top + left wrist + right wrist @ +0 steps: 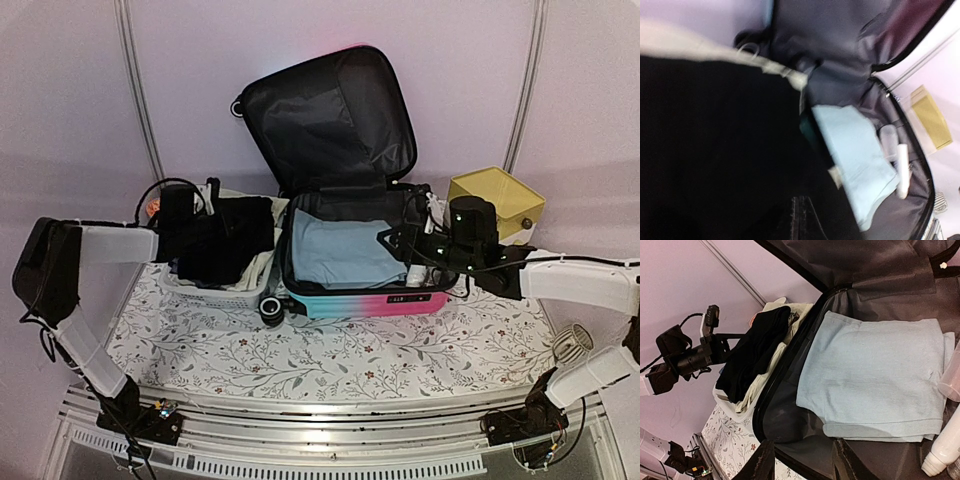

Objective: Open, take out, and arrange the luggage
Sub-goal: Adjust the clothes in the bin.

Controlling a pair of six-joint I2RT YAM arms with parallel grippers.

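Snagging worries me: my right fingers [762, 465], apart and empty, could catch the luggage [360, 300] rim reaching the blue cloth [335, 250]; left fingers [726, 346] are together against black clothing [235, 235].

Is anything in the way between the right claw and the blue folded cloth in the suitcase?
Nothing visible. The right gripper hangs open over the suitcase, and the light blue folded cloth lies uncovered; the white bottle sits beside it.
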